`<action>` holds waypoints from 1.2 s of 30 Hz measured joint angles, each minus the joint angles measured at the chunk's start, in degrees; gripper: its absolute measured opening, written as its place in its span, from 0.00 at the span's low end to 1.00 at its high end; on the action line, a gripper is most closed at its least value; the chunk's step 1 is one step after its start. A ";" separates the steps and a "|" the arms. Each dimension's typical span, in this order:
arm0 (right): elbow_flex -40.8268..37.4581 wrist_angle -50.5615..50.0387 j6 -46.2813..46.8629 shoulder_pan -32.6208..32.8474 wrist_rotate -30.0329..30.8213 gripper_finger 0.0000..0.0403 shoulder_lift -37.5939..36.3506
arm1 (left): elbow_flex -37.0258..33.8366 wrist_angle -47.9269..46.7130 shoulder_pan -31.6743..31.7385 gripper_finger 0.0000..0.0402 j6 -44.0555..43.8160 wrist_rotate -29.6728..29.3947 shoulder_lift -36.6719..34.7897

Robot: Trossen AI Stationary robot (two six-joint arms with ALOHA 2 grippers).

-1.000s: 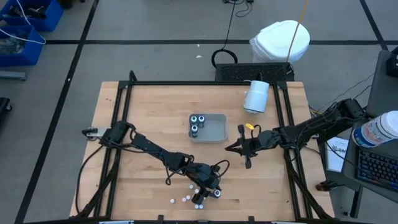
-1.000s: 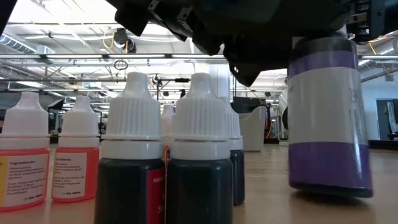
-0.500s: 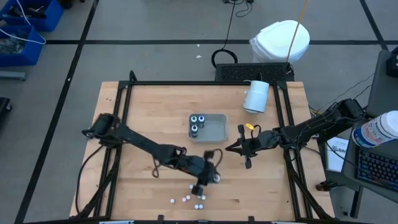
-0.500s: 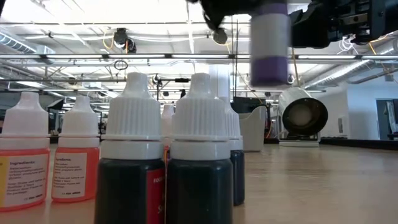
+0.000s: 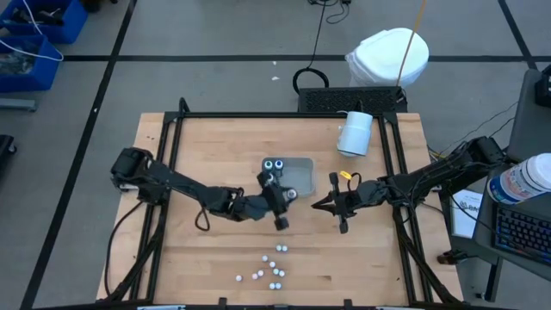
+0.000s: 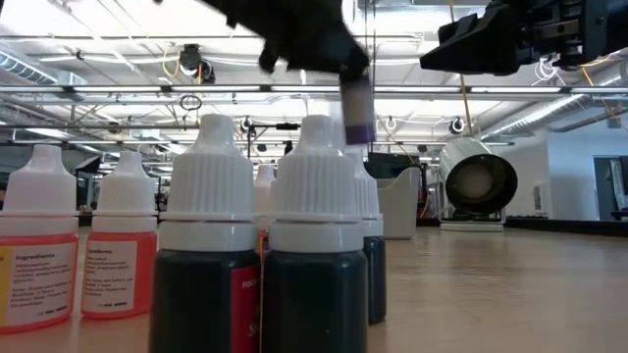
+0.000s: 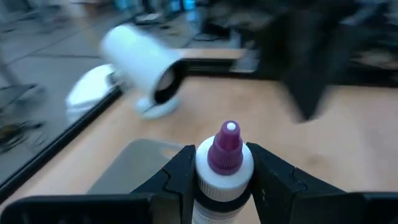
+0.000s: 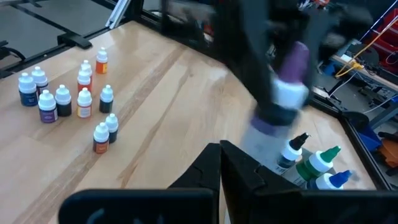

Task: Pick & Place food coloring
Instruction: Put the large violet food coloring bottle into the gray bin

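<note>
Purple-tipped food coloring bottle (image 7: 224,163) clamped between left gripper (image 7: 221,180) jaws, right gripper (image 5: 315,204) jaws together

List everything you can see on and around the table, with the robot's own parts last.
Capped bottles: eleven, white caps, orange or dark bodies, standing in a loose cluster on the wood, apart from the tray.
Open-tipped bottles: three, black, green and blue tips, standing in the tray.
Purple-tipped bottle: one, held over the tray.
Tray: one, grey, mid-table.
Cylinder: one, white, on its side at the far right.
Table: one, light wood.
Left gripper: shut on the purple-tipped bottle.
Right gripper: shut, empty, right of the tray.
</note>
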 joint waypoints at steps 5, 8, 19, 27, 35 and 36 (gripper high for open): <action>0.00 0.36 -0.35 0.01 0.02 0.00 0.00 | -1.95 0.59 0.65 0.30 -1.18 -4.53 0.21; 0.00 0.42 -0.46 0.00 0.02 0.00 0.00 | -1.86 -0.43 0.91 0.30 -2.29 -4.23 0.09; 0.00 0.79 -0.13 -0.02 0.02 0.00 0.00 | -1.93 -5.33 2.72 0.30 -7.06 -6.05 0.24; 0.00 0.79 -0.17 -0.02 0.02 0.00 0.00 | -1.91 -7.28 3.77 0.30 -8.03 -7.29 1.01; 0.00 0.77 -0.04 -0.04 0.00 0.00 0.00 | -1.91 -6.34 4.38 0.30 -8.10 -7.11 5.13; 0.00 0.76 -0.04 -0.04 0.00 0.00 0.00 | -1.91 -6.40 4.39 0.30 -8.12 -7.17 5.24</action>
